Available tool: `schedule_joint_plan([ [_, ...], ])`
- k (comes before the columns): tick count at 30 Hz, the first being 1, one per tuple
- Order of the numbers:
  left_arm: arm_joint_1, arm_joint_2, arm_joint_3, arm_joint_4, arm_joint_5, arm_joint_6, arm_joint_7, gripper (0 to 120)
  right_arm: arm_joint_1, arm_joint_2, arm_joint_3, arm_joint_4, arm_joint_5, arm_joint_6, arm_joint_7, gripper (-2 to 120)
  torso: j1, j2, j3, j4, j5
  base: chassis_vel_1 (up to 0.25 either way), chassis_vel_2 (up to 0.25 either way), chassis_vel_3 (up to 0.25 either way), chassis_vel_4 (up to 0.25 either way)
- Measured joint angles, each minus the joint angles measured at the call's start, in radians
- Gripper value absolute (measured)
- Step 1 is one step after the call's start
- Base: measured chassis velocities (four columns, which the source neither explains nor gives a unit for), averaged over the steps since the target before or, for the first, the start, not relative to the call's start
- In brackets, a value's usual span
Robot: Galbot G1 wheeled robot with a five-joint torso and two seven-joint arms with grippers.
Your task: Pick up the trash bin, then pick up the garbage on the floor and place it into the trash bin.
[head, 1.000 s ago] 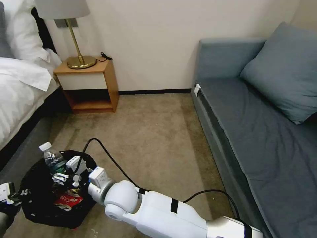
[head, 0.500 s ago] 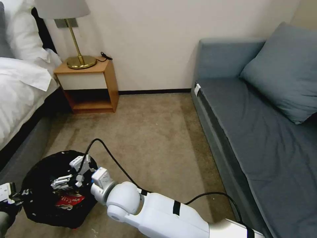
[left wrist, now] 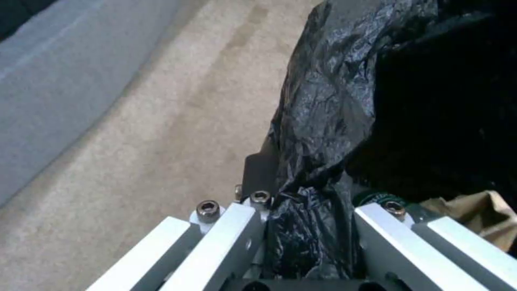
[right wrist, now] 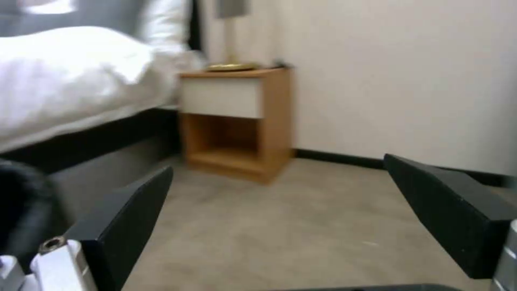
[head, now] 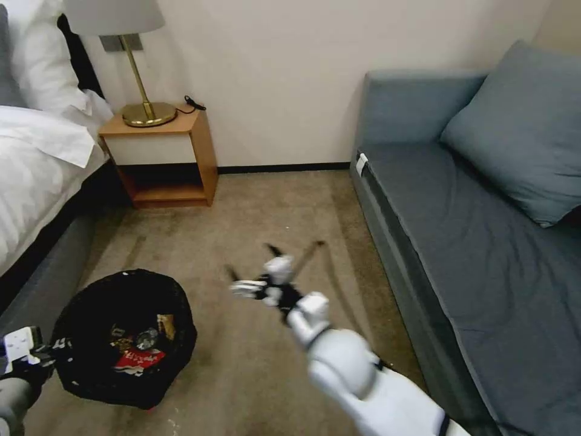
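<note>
1. Wooden nightstand [head: 162,158] against the cream wall [head: 278,72]; white drawer front, open shelf below.
2. Brass lamp [head: 138,72] with pale shade stands on the nightstand top; small black cable [head: 195,102] lies beside its base.
3. Bed with white duvet [head: 36,175] to the nightstand's left; white pillow [head: 42,54] at its head.
4. Grey-blue sofa [head: 460,242] along the right, blue cushion [head: 520,127] propped at its back.

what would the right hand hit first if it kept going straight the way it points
Probably the nightstand or the wall: the open right hand faces the nightstand and wall, with nothing nearer between. Depth is unclear.
</note>
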Motion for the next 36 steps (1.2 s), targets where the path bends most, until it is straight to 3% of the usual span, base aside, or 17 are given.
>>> schedule_joint_plan([
  [3, -0.003, 0.001, 0.002, 0.000, -0.004, 0.000, 0.000, 3, -0.184, 0.020, 0.144, 0.036, -0.062, 0.096, -0.018, 100, 0.000, 0.000, 0.000, -0.0002, 0.0000, 0.000, 0.000, 0.000, 0.000],
  [8, -0.010, 0.005, -0.002, 0.009, -0.012, 0.000, -0.001, 3, -0.357, 0.091, 0.260, 0.075, -0.127, 0.214, -0.026, 100, 0.000, 0.000, 0.000, 0.0002, -0.0002, 0.000, 0.000, 0.000, 0.000],
  [10, -0.011, 0.005, -0.002, 0.010, -0.013, 0.000, -0.001, 3, -0.365, 0.096, 0.264, 0.077, -0.129, 0.218, -0.026, 100, 0.000, 0.000, 0.000, 0.0002, -0.0002, 0.000, 0.000, 0.000, 0.000],
  [13, -0.020, 0.009, -0.003, 0.020, -0.020, 0.000, -0.003, 3, -0.465, 0.170, 0.326, 0.085, -0.163, 0.297, -0.044, 100, 0.000, 0.000, 0.000, 0.0000, -0.0003, 0.000, 0.000, 0.000, 0.000],
  [25, -0.029, 0.019, 0.003, 0.058, -0.053, 0.000, -0.014, 3, -0.465, 0.185, 0.380, 0.046, -0.159, 0.331, -0.060, 100, 0.000, 0.000, 0.000, 0.0003, -0.0004, 0.000, 0.000, 0.000, 0.000],
  [31, -0.068, 0.047, 0.004, 0.167, -0.127, 0.000, -0.046, 3, -0.461, 0.184, 0.376, 0.045, -0.157, 0.329, -0.060, 100, 0.000, 0.000, 0.000, 0.0003, -0.0004, 0.000, 0.000, 0.000, 0.000],
  [36, -0.104, 0.062, 0.020, 0.268, -0.135, -0.001, -0.067, 3, -0.460, 0.184, 0.374, 0.045, -0.156, 0.328, -0.060, 100, 0.000, 0.000, 0.000, 0.0003, -0.0006, 0.000, 0.000, 0.000, 0.000],
])
